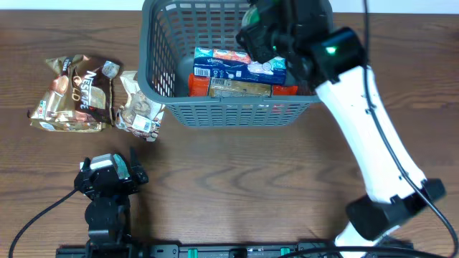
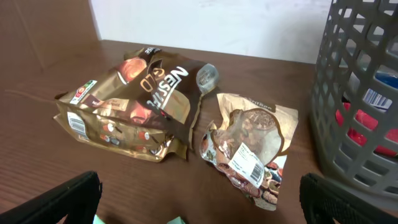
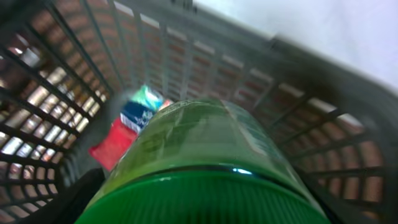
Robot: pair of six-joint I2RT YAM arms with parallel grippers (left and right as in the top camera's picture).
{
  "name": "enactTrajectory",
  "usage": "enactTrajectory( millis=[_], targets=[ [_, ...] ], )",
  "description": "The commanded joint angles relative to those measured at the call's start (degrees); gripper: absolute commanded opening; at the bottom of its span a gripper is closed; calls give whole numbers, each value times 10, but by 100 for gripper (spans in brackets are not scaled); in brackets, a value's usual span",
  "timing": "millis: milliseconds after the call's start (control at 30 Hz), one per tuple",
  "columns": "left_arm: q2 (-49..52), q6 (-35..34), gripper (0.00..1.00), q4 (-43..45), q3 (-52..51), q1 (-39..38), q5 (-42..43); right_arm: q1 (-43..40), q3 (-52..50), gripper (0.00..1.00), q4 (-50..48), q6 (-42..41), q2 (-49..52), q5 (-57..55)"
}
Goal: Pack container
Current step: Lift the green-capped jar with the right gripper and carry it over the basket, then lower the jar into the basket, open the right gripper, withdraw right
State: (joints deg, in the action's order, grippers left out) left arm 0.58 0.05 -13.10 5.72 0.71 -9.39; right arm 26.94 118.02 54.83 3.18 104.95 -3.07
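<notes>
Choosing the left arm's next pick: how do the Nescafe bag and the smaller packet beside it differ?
The Nescafe bag is larger, opaque brown-gold foil; the smaller packet is partly clear with a white label. The bag lies farther from the container; the packet lies beside its wall. Both lie on the table.

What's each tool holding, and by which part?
Right tool: green bottle, gripped across its body near the green lid, in the container. Left tool: open, nothing held.

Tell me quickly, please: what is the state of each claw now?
Left claw: open, holding nothing.
Right claw: closed on a green canister, over the container.
</notes>
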Motion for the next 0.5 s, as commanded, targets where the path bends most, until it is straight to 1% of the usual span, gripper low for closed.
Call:
enactTrajectory(
  millis=[0,267,467],
  targets=[
    [-3,6,99,-5,-14,3,-2,5,11,1,6,-11,30,-6],
    [-3,6,99,-5,-14,3,-2,5,11,1,46,-14,124,-6],
    [-3,6,99,-5,-14,3,-2,5,11,1,59,-14,154,-6]
  ],
)
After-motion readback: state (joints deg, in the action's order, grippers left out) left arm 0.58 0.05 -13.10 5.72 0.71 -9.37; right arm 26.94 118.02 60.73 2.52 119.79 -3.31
